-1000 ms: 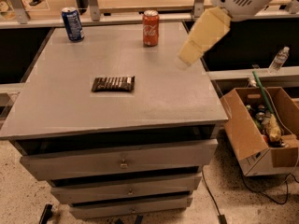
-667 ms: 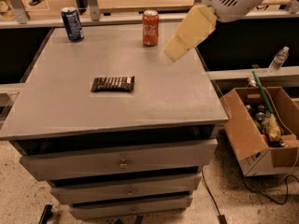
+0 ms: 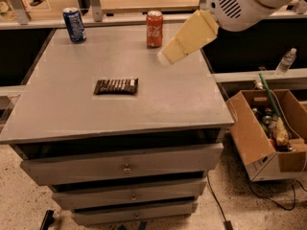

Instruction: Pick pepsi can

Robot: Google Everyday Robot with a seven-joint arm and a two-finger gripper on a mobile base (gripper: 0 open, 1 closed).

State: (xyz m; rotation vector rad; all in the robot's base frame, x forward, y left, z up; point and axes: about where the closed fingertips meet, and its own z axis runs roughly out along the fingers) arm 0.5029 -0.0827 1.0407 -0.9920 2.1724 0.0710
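The pepsi can (image 3: 74, 25), dark blue with white markings and a silver top, stands upright at the far left corner of the grey cabinet top (image 3: 158, 99). My gripper (image 3: 188, 37) is the cream-coloured piece below the white arm joint, over the far right part of the top. It hangs just right of the red Coca-Cola can (image 3: 154, 28) and well to the right of the pepsi can. It holds nothing that I can see.
A flat dark-brown chocolate bar wrapper (image 3: 116, 86) lies mid-left on the top. The cabinet has drawers (image 3: 125, 167) below. An open cardboard box (image 3: 268, 133) of clutter stands on the floor at the right. A plastic bottle (image 3: 287, 61) stands on a ledge behind it.
My gripper and arm have moved left across the far right of the cabinet top, ending close to the red can. The cans and the wrapper have not moved.
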